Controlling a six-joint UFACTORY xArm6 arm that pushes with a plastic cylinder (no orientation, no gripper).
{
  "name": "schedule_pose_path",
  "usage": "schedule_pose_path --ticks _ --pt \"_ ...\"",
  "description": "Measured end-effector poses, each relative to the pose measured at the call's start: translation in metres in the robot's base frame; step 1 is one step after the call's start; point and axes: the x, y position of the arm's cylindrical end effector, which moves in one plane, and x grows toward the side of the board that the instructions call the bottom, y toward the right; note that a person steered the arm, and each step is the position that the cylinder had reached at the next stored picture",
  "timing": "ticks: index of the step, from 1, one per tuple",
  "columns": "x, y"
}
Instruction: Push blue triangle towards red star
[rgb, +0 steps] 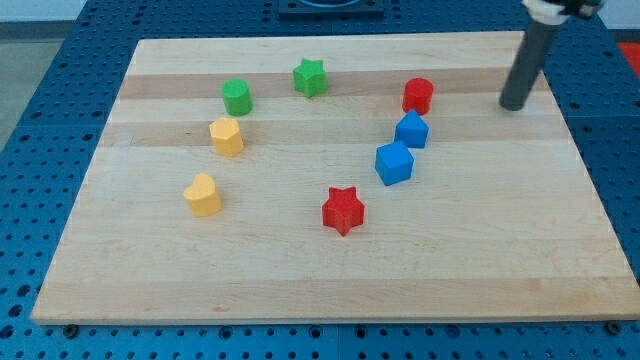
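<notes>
pale wooden bench (330, 280) with a smooth streaked grain, set on a blue perforated base (40, 130). eight small matte blocks out there: two green, two yellow, two red, two blue. green star (310, 77) up top, a rounded green block (237, 97) to its left, two yellow blocks (227, 136) (202, 194) stepping down the view's left. red cylinder (418, 95) at the right, and just below it a blue block (411, 130), the upper of the pair; which one is the triangle i cannot tell. the second blue block (394, 163) sits close under it. red star (343, 210) lies down-left of that pair. the dark rod leans in from the top right, my tip (514, 104) on the wood, well right of the red cylinder. there is no pincer here, just the bare rod, gripping nothing.
</notes>
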Motion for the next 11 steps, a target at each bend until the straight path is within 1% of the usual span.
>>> schedule_pose_path --ticks 1,2,3,5,6,11 --pt "0.003 -0.034" --pt "0.02 -0.057" --pt "0.023 -0.084" --pt "0.041 -0.093" --pt "0.042 -0.099" --pt "0.034 -0.199"
